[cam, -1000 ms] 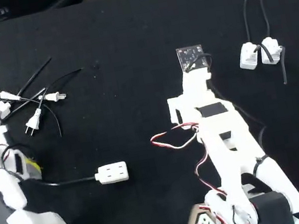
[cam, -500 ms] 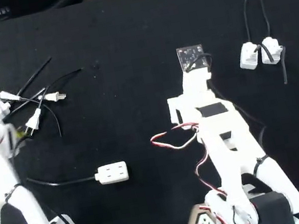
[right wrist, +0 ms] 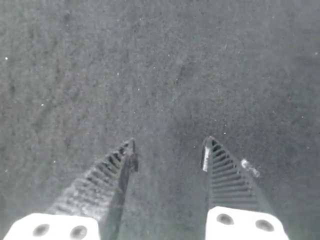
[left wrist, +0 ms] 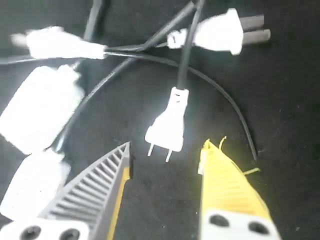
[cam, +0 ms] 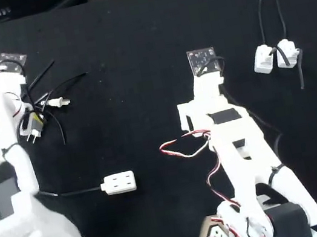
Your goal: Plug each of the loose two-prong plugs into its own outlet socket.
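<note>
Several loose white two-prong plugs on black cords lie tangled at the table's far left. One plug (left wrist: 167,127) lies prongs toward my left gripper (left wrist: 166,146), just beyond its open fingertips and untouched. A second plug (left wrist: 225,32) lies farther off, also seen from above (cam: 57,102). My left gripper (cam: 31,123) hovers over this tangle. A white outlet socket (cam: 119,182) on a black cord lies near the front, left of centre. My right gripper (right wrist: 170,141) hangs open over bare black cloth at mid-table (cam: 202,61), holding nothing.
Two white plug-and-socket pairs (cam: 274,55) with black cords lie at the far right. White blocks (left wrist: 40,107) lie beside the left gripper among the cords. The right arm (cam: 236,141) stretches up the table's middle. Black cloth covers the table.
The left arm swung from the front-left corner toward the far side and now hangs over the tangle of plugs. The right arm stayed still.
</note>
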You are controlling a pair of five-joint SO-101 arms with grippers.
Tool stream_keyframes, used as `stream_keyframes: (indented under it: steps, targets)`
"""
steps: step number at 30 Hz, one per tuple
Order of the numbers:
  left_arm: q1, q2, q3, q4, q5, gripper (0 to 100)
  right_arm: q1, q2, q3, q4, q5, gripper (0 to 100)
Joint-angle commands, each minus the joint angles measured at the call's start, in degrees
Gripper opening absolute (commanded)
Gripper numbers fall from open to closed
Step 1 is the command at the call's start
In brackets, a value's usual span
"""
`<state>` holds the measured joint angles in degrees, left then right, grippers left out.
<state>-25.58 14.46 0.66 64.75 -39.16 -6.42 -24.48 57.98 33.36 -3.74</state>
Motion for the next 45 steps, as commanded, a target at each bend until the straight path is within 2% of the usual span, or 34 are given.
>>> stream_keyframes:
  steps: [1, 10, 15, 21, 24, 27, 29, 31, 40, 45]
  targets:
    - [0.84, 5.19, -12.09, 4.48, -3.78, 23, 0.88, -2.42, -3.12, 0.88, -0.26, 20.4]
    - [0.92, 19.52, -30.99, 14.59, -4.57, 23, 0.88, -2.42, -3.21, 0.88, -0.18, 20.4]
    - [0.22, 26.73, -37.76, 15.65, -4.57, 23, 0.88, -2.42, -3.21, 0.88, -0.18, 20.4]
    - [0.75, 30.86, -39.52, 15.74, -4.13, 23, 0.88, -2.42, -3.21, 0.88, -0.18, 20.4]
    - [0.48, 30.68, -39.52, 15.82, -4.13, 18, 0.88, -2.42, -3.21, 0.88, -0.18, 20.4]
    - [0.22, 29.45, -39.6, 18.55, -4.13, 2, 0.88, -2.42, -3.21, 0.88, -0.09, 20.4]
    - [0.22, 28.48, -39.52, 21.27, -4.13, 5, 0.88, -2.42, -3.21, 0.88, -0.09, 20.4]
    - [0.22, 27.43, -39.52, 23.12, -4.13, 2, 0.88, -2.42, -3.21, 0.88, -0.09, 20.4]
    - [0.04, 14.07, -38.99, 34.29, -3.96, 3, 0.88, -2.42, -3.21, 0.88, -0.35, 20.4]
    - [0.22, 5.8, -36.53, 36.13, 1.49, 3, 0.97, -2.42, -3.12, 0.88, -0.44, 20.4]
